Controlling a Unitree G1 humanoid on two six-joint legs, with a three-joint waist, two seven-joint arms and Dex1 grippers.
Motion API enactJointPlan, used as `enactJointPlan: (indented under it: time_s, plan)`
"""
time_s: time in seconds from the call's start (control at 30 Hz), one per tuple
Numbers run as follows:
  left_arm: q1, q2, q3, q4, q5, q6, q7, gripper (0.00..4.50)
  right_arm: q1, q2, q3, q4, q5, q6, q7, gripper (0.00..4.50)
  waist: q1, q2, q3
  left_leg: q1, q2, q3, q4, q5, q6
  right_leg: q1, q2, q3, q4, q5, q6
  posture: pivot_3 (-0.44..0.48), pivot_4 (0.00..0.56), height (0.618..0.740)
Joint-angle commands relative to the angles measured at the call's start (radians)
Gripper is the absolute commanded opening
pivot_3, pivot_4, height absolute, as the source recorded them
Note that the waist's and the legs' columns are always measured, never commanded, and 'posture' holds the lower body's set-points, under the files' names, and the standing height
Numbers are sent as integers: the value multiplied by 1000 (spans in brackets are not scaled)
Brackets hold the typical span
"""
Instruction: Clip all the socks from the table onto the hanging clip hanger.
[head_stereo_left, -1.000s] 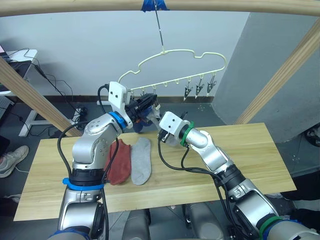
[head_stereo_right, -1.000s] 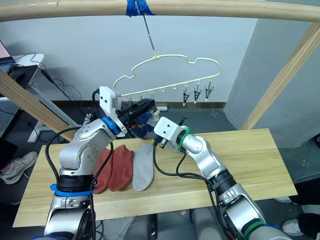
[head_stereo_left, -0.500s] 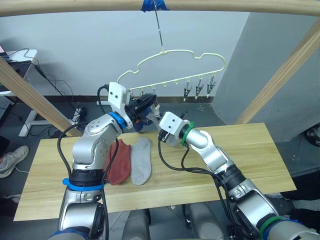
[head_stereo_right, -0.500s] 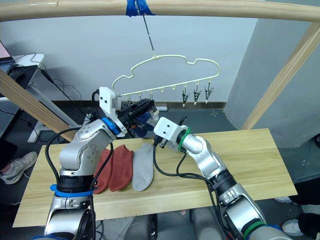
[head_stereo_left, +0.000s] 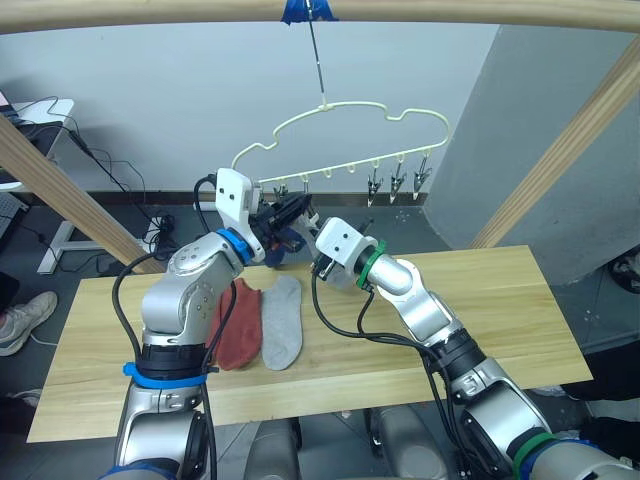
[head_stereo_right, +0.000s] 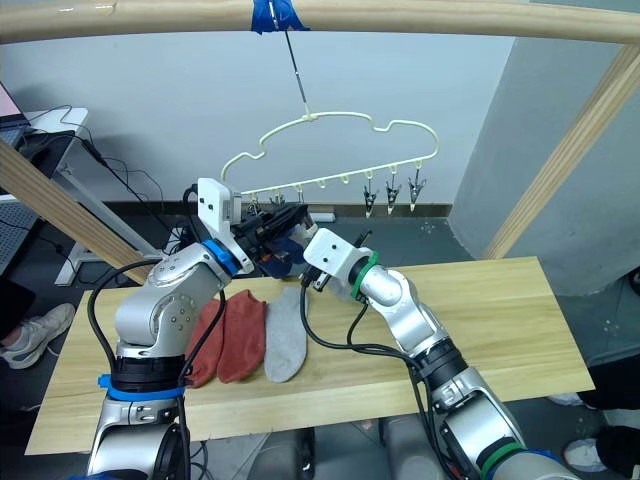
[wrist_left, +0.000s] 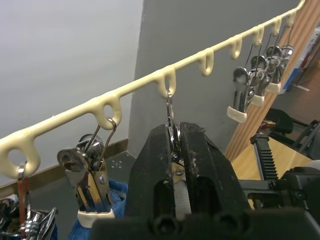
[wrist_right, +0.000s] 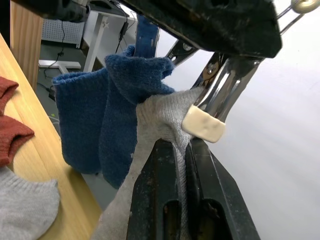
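Hanger: we see the thin pale-yellow wire clip hanger with a cloud-shaped outline (head_stereo_left: 345, 135) hanging by its metal hook from the round wooden pole (head_stereo_left: 450, 10); small metal clips dangle along its lower bar.
Left gripper: our left gripper (wrist_left: 176, 150) is pressed together on one small metal clip (wrist_left: 170, 120) hanging from the bar.
Right gripper: our right gripper (wrist_right: 182, 165) pinches the edge of a light grey soft ankle sock (wrist_right: 160, 120), raised to the pale tip of that clip.
Hung socks: two blue soft ankle socks (wrist_right: 107, 115) hang just beside the grey one.
Table: on the long pale wooden plank table (head_stereo_left: 500, 310) we see two rust-red ankle socks (head_stereo_right: 228, 335) and a second light grey ankle sock (head_stereo_left: 283, 322) lying side by side, touching.
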Motion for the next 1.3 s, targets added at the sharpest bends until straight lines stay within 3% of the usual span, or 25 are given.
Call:
enactJointPlan:
  time_s: [0.03,0.33,0.47,0.6,0.8,1.1,1.3]
  plan:
    - [13,-4,6,-21,-18,0,-5,1216,-31,19,-15,-39,23,-34,1,0,0,0,0,0,0,0,0,0,0,0,0,0,0,0,0,-213,239,740]
    - [26,6,11,-42,-28,20,-16,3967,-39,29,-16,-18,35,-32,3,0,0,0,0,0,0,0,0,0,0,0,0,0,0,0,0,-209,238,740]
    - [38,19,15,-59,-24,23,-18,3967,-35,34,-21,-19,66,-11,35,0,0,0,0,0,0,0,0,0,0,0,0,0,0,0,0,-204,234,740]
    - [48,32,11,-65,-10,9,-21,4002,-21,31,-18,-32,88,27,77,1097,0,0,0,0,0,0,0,0,0,0,0,0,0,0,-1,-202,232,740]
    - [83,64,-3,-97,5,-14,-57,4002,40,-22,11,-109,71,116,145,3241,0,0,0,0,0,0,0,0,0,0,0,0,0,0,-1,-203,227,740]
    - [176,214,-56,-141,80,-121,-204,4002,216,-163,-25,-438,101,319,249,3241,2,0,0,0,0,0,0,0,0,0,0,-1,0,-2,3,-188,219,740]
    - [226,255,-65,-156,87,-212,-287,4002,302,-97,-165,-700,171,499,140,3241,3,0,0,0,0,0,0,0,0,-1,0,0,1,-2,3,-193,209,740]
